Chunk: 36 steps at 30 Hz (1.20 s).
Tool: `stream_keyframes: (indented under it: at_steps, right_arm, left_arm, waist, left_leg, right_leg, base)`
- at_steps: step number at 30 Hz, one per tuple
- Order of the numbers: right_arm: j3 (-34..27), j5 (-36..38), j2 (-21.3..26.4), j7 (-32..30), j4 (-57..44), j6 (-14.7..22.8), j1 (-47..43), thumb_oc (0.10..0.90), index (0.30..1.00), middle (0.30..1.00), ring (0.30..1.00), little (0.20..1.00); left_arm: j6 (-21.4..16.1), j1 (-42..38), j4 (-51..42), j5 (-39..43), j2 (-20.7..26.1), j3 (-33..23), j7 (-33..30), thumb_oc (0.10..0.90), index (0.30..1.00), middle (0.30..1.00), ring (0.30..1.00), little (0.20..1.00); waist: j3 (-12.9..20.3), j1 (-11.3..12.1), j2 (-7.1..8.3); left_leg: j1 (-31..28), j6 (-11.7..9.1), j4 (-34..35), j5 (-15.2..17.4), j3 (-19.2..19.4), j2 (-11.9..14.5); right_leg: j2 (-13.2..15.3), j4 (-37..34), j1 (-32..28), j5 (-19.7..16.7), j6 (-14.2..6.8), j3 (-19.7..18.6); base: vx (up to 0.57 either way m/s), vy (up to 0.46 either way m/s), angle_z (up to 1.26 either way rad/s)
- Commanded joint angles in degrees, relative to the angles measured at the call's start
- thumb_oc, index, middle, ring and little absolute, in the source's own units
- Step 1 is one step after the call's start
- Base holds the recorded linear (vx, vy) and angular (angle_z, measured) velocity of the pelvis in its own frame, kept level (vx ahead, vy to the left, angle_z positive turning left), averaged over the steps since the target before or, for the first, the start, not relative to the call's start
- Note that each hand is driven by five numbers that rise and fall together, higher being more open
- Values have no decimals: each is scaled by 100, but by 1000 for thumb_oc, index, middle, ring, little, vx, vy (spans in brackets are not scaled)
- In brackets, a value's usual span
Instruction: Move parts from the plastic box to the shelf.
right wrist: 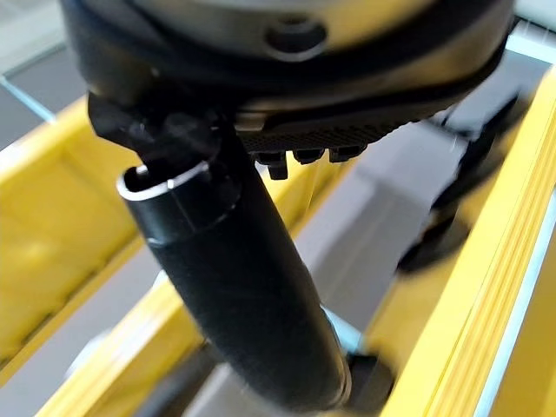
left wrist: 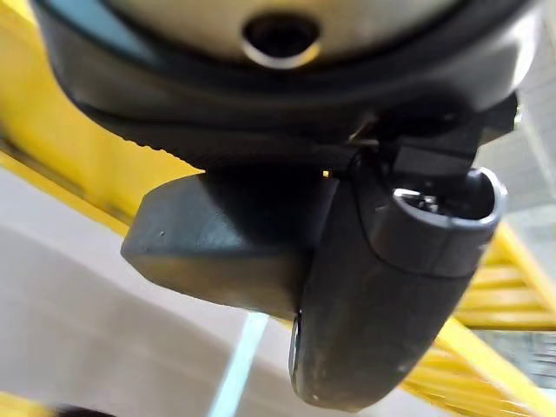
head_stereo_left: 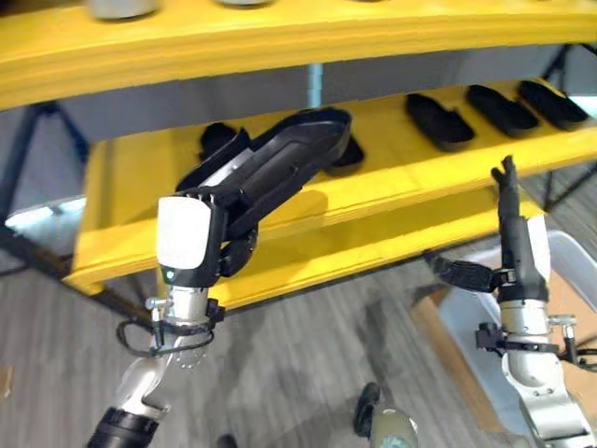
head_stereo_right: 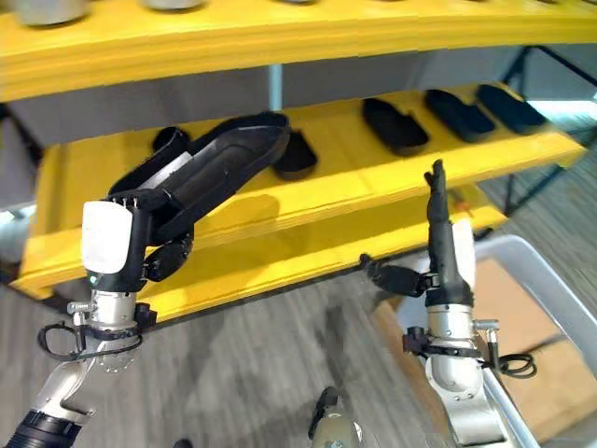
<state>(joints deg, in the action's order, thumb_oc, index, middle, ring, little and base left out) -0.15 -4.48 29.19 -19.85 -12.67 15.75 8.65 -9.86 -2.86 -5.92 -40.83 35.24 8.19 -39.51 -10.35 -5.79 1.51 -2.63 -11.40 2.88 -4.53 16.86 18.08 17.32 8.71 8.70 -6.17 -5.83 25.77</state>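
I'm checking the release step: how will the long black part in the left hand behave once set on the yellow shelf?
The black part looks stiff: held at one end by the left hand, it juts out without sagging. One hand carries it, so it is probably light. Its elongated tray-like shape, like the parts lying flat on the shelf, suggests it won't roll.

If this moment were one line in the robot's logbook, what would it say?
left hand: holds black part over yellow shelf | right hand: open, empty, raised | shelf: other black parts already placed
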Motion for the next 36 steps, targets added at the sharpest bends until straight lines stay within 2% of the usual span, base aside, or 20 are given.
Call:
stream_keyframes:
  at_steps: [1,4,5,6,7,11,12,13,15,18,19,20,21,22,23,25,26,28,31,36]
  right_arm:
    - [-189,-127,29,-184,-534,485,-555,900,1000,1000,1000,1000]
    - [-103,-192,-66,-130,-500,408,-617,900,1000,1000,1000,1000]
    - [-82,-219,-88,-100,-505,390,-641,900,1000,1000,1000,1000]
    - [-54,-246,-94,-80,-510,375,-676,900,1000,1000,1000,1000]
    - [-9,-266,-125,-71,-504,355,-712,900,1000,1000,1000,1000]
    - [218,-358,-251,-17,-475,300,-920,900,1000,1000,1000,1000]
    - [327,-448,-283,-1,-473,278,-1014,900,1000,1000,1000,1000]
    - [335,-451,-292,-4,-466,278,-1024,900,1000,1000,1000,1000]
    - [521,-530,-368,48,-429,217,-1129,900,1000,1000,1000,1000]
    - [615,-546,-388,82,-396,186,-1151,900,1000,1000,1000,1000]
    - [684,-547,-393,109,-359,185,-1144,900,1000,1000,1000,1000]
    - [691,-549,-384,109,-350,189,-1156,900,1000,1000,1000,1000]
    - [671,-530,-376,134,-288,191,-1136,900,1000,1000,1000,1000]
    - [665,-528,-356,139,-266,210,-1136,900,1000,1000,1000,1000]
    - [644,-483,-332,153,-277,222,-1118,900,1000,1000,1000,1000]
    - [590,-438,-278,164,-299,245,-1068,900,1000,1000,1000,1000]
    - [567,-443,-258,149,-305,276,-1065,900,1000,1000,1000,1000]
    - [438,-422,-191,165,-353,320,-879,900,1000,1000,1000,1000]
    - [320,-384,-146,231,-419,355,-714,900,1000,1000,1000,1000]
    - [-68,-130,-3,194,-498,476,-434,900,1000,1000,1000,1000]
  left_arm:
    - [-162,-289,-1011,134,347,-784,-629,400,300,300,300,300]
    - [-136,-196,-1046,102,404,-891,-627,400,300,300,300,300]
    - [-123,-168,-1047,90,407,-908,-634,400,300,300,300,300]
    - [-92,-138,-1045,69,437,-944,-652,400,300,300,300,300]
    - [-69,-112,-1032,61,446,-954,-643,400,300,300,300,300]
    - [31,57,-1056,-52,481,-1153,-722,400,300,300,300,300]
    - [104,107,-1057,-117,478,-1228,-773,400,300,300,300,300]
    - [105,109,-1057,-119,484,-1236,-771,400,300,300,300,300]
    - [150,202,-1080,-129,430,-1309,-782,400,300,300,300,300]
    - [137,285,-1123,-127,390,-1336,-744,400,300,300,300,300]
    - [151,301,-1142,-120,375,-1303,-698,400,300,300,300,300]
    - [156,297,-1142,-119,364,-1309,-693,400,300,300,300,300]
    - [172,274,-1102,-122,353,-1279,-673,400,300,300,300,300]
    - [166,220,-1037,-93,325,-1232,-674,400,300,300,300,300]
    - [154,198,-1019,-70,299,-1218,-659,400,300,300,300,300]
    - [161,180,-986,-70,245,-1172,-604,400,300,300,300,300]
    - [180,106,-935,-44,219,-1102,-570,400,300,300,300,300]
    - [155,-66,-800,-53,208,-875,-463,400,300,300,300,300]
    - [103,-73,-785,-98,158,-766,-416,400,300,300,300,300]
    - [-109,-45,-843,198,55,-599,-210,400,300,300,300,300]
  waist:
    - [592,87,151]
    - [597,163,285]
    - [579,203,340]
    - [589,250,379]
    - [627,265,383]
    - [658,400,497]
    - [616,480,535]
    - [637,477,527]
    - [564,567,468]
    - [459,585,389]
    - [346,542,316]
    - [335,547,303]
    - [275,447,279]
    - [233,384,234]
    - [225,378,215]
    - [183,291,202]
    - [154,202,203]
    - [176,-106,274]
    - [261,-142,349]
    - [477,-276,256]
  left_leg:
    - [-208,138,86,120,-57,91]
    - [-231,281,24,351,-53,-212]
    - [-173,351,-19,331,22,-307]
    - [-142,405,-41,403,2,-420]
    - [-183,433,-13,527,-109,-504]
    - [-222,696,41,739,-146,-934]
    - [-209,837,39,738,-83,-1142]
    - [-251,830,71,810,-175,-1137]
    - [-397,1040,190,935,-242,-1411]
    - [-464,1209,212,1012,-306,-1608]
    - [-496,1304,212,1046,-344,-1672]
    - [-507,1305,212,1068,-337,-1660]
    - [-448,1319,212,972,-257,-1680]
    - [-444,1291,212,982,-274,-1657]
    - [-465,1262,212,999,-268,-1666]
    - [-549,1185,212,1058,-325,-1667]
    - [-610,1146,212,1080,-370,-1637]
    - [-808,995,212,1206,-561,-1569]
    - [-894,932,212,1193,-573,-1498]
    - [-969,662,69,1032,-492,-1037]
  right_leg:
    - [172,1,-890,308,-561,56]
    - [369,-180,-1030,1,-717,64]
    - [467,-233,-1026,-161,-685,185]
    - [559,-298,-1067,-304,-751,224]
    - [581,-347,-1109,-344,-845,114]
    - [821,-563,-1114,-805,-917,17]
    - [997,-528,-1051,-1118,-905,76]
    - [966,-540,-1068,-1077,-917,-39]
    - [1179,-186,-895,-1356,-917,-146]
    - [1335,295,-708,-1444,-897,-329]
    - [1209,668,-496,-1229,-861,-437]
    - [1213,769,-450,-1162,-858,-472]
    - [903,773,-191,-795,-634,-561]
    - [521,661,72,-490,-535,-675]
    - [376,502,131,-393,-527,-686]
    - [52,-106,246,-392,-522,-591]
    - [-106,-347,379,-460,-545,-683]
    - [-485,-733,478,-481,-598,-1433]
    - [-596,-886,309,-519,-550,-1496]
    - [-850,-835,-44,-245,-376,-1158]
  base:
    - [90,233,51]
    - [41,220,34]
    - [-8,220,6]
    - [53,215,7]
    - [109,219,16]
    - [48,260,16]
    - [37,250,0]
    - [60,377,-6]
    - [74,309,-8]
    - [52,309,-19]
    - [40,282,-19]
    - [-11,210,-15]
    - [-15,72,-11]
    - [32,87,-17]
    - [138,25,-14]
    - [178,-48,-3]
    - [185,-94,15]
    - [272,-125,52]
    - [217,-154,97]
    - [254,-221,22]
